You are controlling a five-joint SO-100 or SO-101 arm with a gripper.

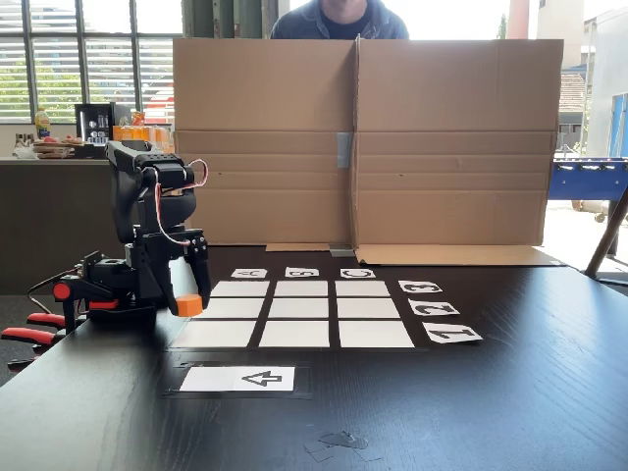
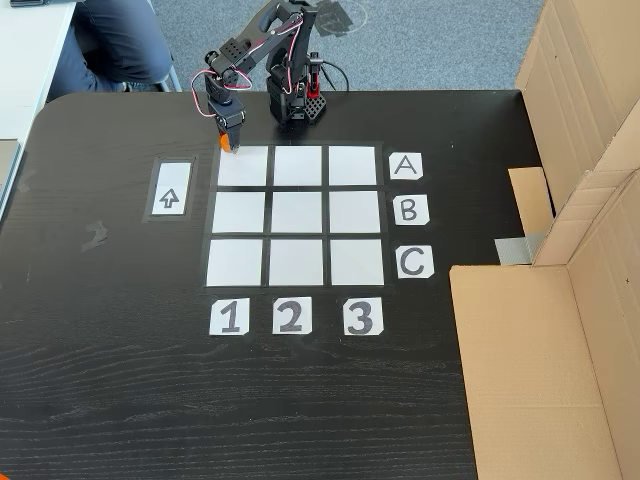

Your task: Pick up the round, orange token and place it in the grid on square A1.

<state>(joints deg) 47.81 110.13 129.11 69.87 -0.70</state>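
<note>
My gripper (image 1: 190, 297) is shut on the orange token (image 1: 189, 305), which hangs a little above the black table. From above, the gripper (image 2: 229, 140) and the token (image 2: 228, 147) sit at the arm-side edge of square A1 (image 2: 243, 166), near its outer corner. The grid (image 2: 296, 214) has the A, B, C cards on its right and 1, 2, 3 below it. Seen from the front, the grid (image 1: 301, 309) lies right of the arm, with A1 (image 1: 214, 334) as its near-left square, just below and right of the token.
The arrow card (image 2: 170, 190) lies beside the grid's 1 column, also at the front (image 1: 238, 379). A cardboard wall (image 1: 363, 137) stands behind the grid. Red clamps (image 1: 29, 334) hold the arm's base. A person (image 2: 110, 45) sits at the table's corner.
</note>
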